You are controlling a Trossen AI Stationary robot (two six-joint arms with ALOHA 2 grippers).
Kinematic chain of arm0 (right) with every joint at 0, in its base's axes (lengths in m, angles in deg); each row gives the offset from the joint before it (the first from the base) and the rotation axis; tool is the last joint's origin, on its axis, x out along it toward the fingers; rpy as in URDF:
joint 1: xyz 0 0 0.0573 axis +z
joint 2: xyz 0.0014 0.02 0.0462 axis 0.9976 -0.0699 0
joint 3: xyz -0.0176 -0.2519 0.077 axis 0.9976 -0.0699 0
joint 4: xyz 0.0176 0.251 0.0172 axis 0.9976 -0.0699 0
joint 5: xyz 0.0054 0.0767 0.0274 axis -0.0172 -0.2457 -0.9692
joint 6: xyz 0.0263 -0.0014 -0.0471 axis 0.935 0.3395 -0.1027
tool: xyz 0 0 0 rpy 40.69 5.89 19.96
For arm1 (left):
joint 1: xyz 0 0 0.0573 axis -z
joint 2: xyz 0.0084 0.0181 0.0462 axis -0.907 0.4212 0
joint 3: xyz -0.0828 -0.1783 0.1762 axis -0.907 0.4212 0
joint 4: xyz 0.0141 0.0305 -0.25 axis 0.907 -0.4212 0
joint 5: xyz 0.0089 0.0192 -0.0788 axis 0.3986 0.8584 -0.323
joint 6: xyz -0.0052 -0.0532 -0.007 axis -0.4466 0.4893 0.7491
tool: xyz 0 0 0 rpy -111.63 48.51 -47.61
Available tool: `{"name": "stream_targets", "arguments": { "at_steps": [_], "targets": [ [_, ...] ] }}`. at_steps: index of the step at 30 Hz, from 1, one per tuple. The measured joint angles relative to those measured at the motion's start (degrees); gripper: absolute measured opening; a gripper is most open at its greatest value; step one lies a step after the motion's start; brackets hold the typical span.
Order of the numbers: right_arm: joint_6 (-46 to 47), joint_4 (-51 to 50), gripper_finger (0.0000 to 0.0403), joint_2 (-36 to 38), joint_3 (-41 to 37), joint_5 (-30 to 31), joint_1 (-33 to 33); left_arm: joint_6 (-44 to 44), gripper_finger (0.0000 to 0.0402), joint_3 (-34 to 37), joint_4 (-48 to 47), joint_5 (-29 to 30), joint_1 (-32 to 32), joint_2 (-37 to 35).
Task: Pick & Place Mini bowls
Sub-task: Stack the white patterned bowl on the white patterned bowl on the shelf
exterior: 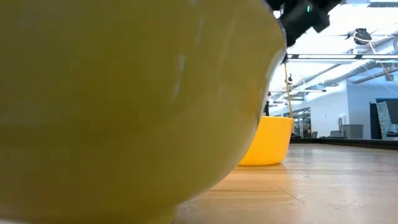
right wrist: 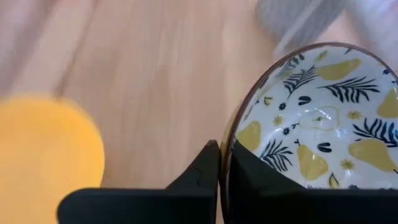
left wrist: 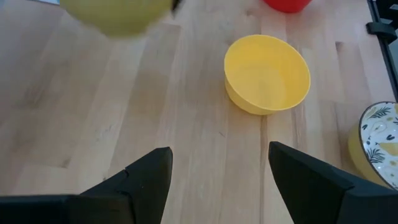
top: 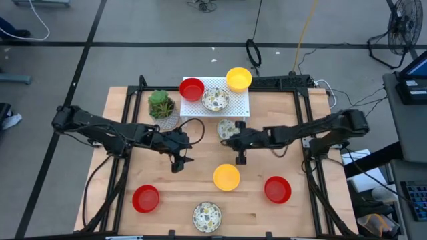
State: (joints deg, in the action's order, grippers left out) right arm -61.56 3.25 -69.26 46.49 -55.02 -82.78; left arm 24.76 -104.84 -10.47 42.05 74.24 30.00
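Observation:
My right gripper [top: 235,138] [right wrist: 224,152] is near the table's middle, shut on a white bowl with a yellow-pear and dark-leaf pattern [top: 226,128] [right wrist: 317,124]. My left gripper [top: 179,162] [left wrist: 217,162] hovers open left of a yellow bowl [top: 227,177] [left wrist: 267,73] that sits on its base on the table. Also on the table are two red bowls [top: 145,198] [top: 277,189] and another patterned bowl [top: 207,217] near the near edge. A red [top: 191,89], a patterned [top: 215,100] and a yellow bowl [top: 238,79] sit on the white rack [top: 237,103]. My right gripper pinches the patterned bowl's rim [right wrist: 231,134], with one finger [right wrist: 202,168] outside the wall and the other inside. The bowl is held upright with its opening up. It shows blurred and close in the left wrist view [left wrist: 118,15], so it seems lifted off the table.
A green plant in a pale pot [top: 162,107] stands left of the rack at the far side. The near patterned bowl fills most of the low view [exterior: 124,106]. Bare wood lies between the left gripper and the left red bowl.

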Motion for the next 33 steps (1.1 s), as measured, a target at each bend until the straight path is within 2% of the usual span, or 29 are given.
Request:
{"name": "stream_targets", "arguments": {
  "at_steps": [4, 10, 13, 17, 22, 25, 28, 33],
  "targets": [
    [-1.55, 1.03, 0.0008, 7.05, 0.26, 0.09, -0.92, -0.29, 0.0269, 0.00, -0.04, 0.11, -0.04, 0.00],
    [-5.36, 14.15, 0.0008, 11.89, 0.61, 0.11, -5.54, -1.65, 0.0269, 0.00, 0.51, 0.19, -0.22, 0.00],
    [-7.62, 18.63, 0.0008, 10.84, 0.53, -2.20, -8.90, -1.90, 0.0269, -0.02, 0.87, 1.00, -0.19, 0.00],
    [-4.92, 20.06, 0.0007, 7.05, 2.07, -7.40, -13.69, -1.86, 0.0269, -0.02, 0.88, 1.56, -0.38, 0.00],
    [-6.59, 18.25, 0.0007, 1.10, 8.71, -7.48, -16.98, -1.63, 0.0269, -0.02, 0.90, 1.63, -0.86, 0.00],
    [-6.32, 13.91, 0.0008, -1.99, 13.50, -7.57, -18.28, -1.46, 0.0269, -0.02, 0.68, 1.64, -0.87, 0.02],
    [-6.23, 9.94, 0.0008, -4.12, 15.59, -7.46, -19.07, -1.64, 0.0269, -0.04, 0.58, 1.62, -0.87, 0.02],
    [-3.46, 8.84, 0.0008, -4.58, 17.40, -7.45, -19.81, -1.73, 0.0269, -0.07, -0.42, 1.62, -0.93, 0.02]
  ]
}}
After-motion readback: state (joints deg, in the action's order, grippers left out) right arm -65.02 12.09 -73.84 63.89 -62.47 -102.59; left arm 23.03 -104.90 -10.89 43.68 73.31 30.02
